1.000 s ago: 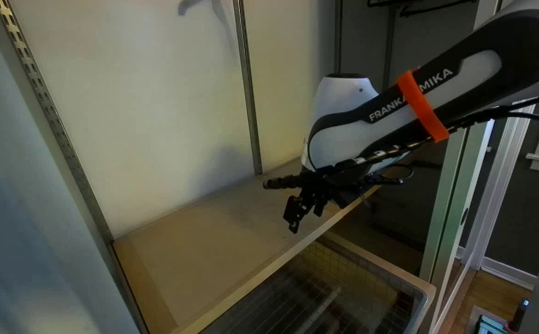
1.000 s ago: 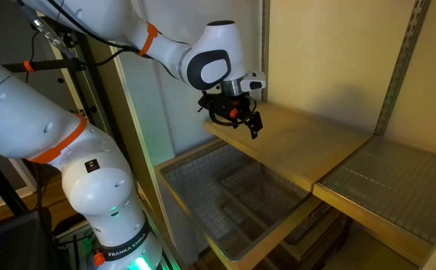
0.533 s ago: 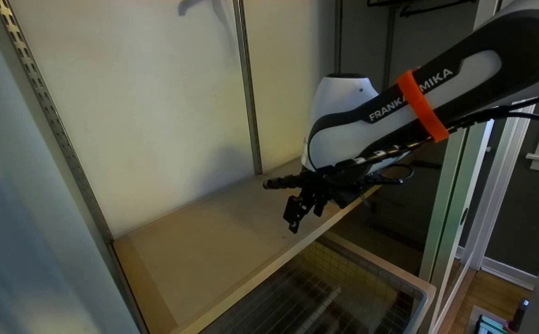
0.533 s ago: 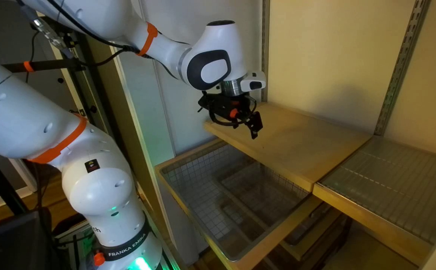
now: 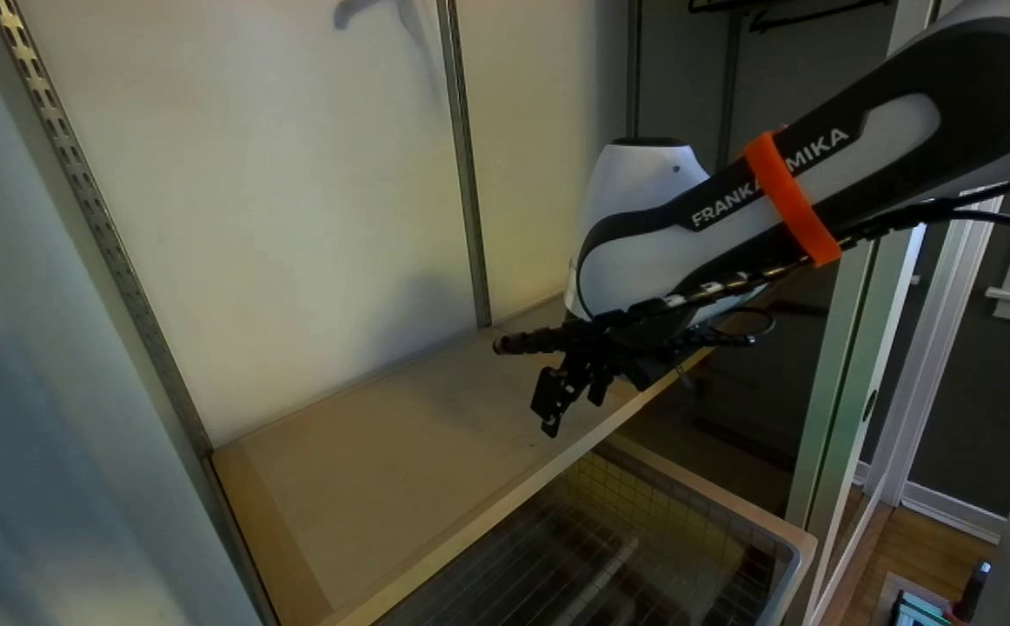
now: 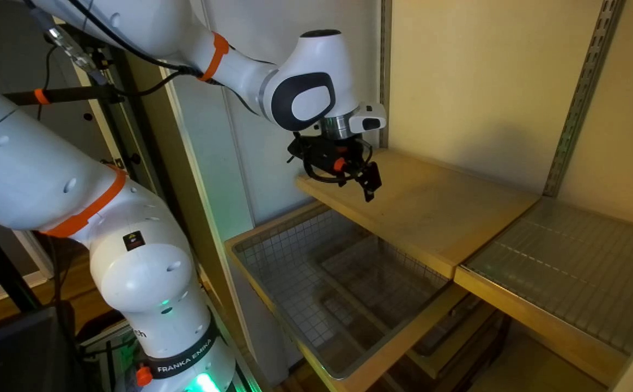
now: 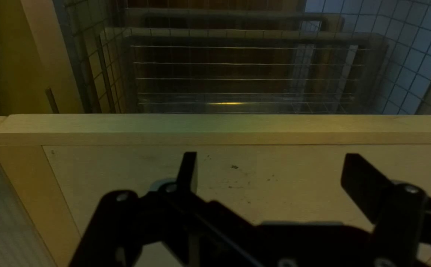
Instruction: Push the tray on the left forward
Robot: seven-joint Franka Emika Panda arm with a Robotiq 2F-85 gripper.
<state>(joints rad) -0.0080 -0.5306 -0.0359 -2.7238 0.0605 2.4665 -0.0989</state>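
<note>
Everything in both exterior views stands where it stood a second ago. The pincer hangs above the wooden shelf, near its front edge, in the same spot as then, its two fingers spread wide apart. Lower than the pincer, the wire tray juts out past that edge, unshifted. The neighbouring shelf lies well apart from the pincer.

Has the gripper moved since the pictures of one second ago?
No. In an exterior view, the gripper keeps the same place against the metal wall rail, with no visible shift in any direction.
</note>
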